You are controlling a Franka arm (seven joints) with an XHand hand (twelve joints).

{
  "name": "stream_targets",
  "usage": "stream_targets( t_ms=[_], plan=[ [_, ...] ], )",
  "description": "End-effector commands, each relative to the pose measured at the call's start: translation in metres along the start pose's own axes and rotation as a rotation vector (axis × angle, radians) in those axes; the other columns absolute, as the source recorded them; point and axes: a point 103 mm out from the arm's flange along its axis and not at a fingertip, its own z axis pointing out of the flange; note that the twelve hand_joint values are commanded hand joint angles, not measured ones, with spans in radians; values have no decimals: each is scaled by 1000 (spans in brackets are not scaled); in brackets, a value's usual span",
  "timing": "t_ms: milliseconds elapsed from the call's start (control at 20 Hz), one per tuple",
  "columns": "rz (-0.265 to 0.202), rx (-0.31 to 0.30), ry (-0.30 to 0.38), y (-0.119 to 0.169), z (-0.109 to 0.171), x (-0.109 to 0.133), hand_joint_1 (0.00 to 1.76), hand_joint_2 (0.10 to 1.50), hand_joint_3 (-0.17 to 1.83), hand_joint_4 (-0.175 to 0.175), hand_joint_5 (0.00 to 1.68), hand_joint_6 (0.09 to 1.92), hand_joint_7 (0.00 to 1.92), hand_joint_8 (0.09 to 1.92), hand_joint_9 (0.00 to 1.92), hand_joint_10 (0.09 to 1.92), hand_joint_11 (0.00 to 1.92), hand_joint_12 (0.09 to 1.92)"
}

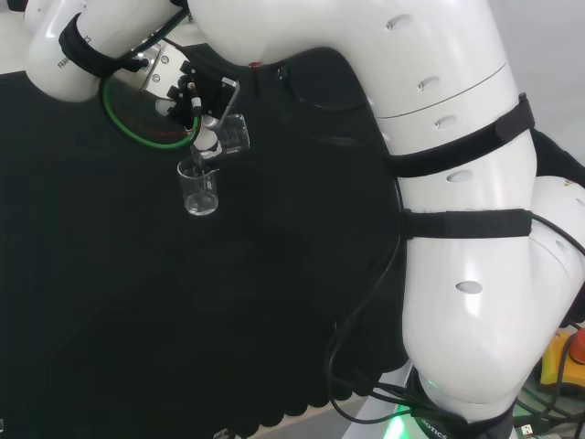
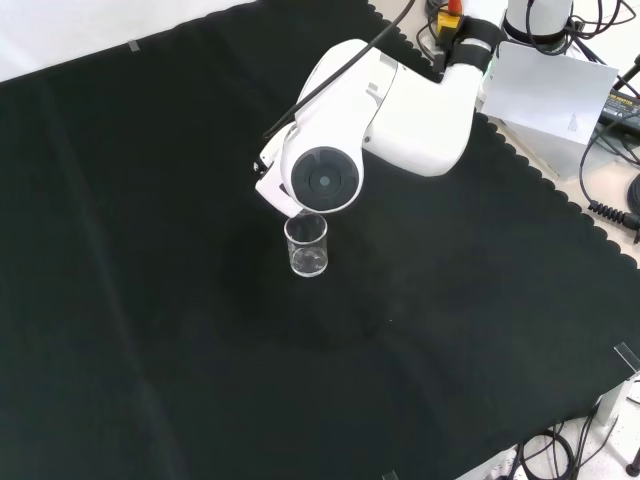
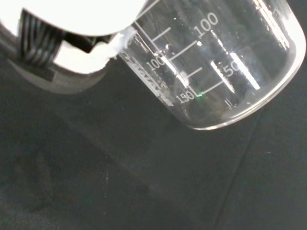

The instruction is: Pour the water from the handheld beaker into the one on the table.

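In the head view my hand [image 1: 187, 91] is curled round a clear beaker [image 1: 233, 134], which is tipped over with its lip just above a second clear beaker [image 1: 199, 189]. That second beaker stands upright on the black cloth. The front view shows it [image 2: 306, 246] just below the arm's round grey cap [image 2: 322, 180], which hides the hand. In the wrist view the held beaker [image 3: 216, 57] is close and slanted, its printed scale plain, beside a white part of the hand [image 3: 72, 24]. I cannot tell how much water either beaker holds.
A green cable [image 1: 128, 123] loops beside the hand. The arm's big white links [image 1: 457, 183] stand at the head view's right. The cloth's scalloped edge [image 2: 545, 175] runs at the front view's right, with a white sheet [image 2: 550, 90] and cables beyond it.
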Motion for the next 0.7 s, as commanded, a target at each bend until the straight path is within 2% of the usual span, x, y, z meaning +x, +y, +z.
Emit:
stream_targets(
  t_ms=[50, 700],
  plan=[
    [0, 3, -3, 0, 0, 0, 1176, 717, 554, -56, 1273, 632, 1713, 87, 1675, 238, 1402, 659],
    [-4, -2, 6, -1, -1, 1, 1175, 717, 554, -55, 1272, 634, 1713, 87, 1672, 245, 1402, 659]
  ],
)
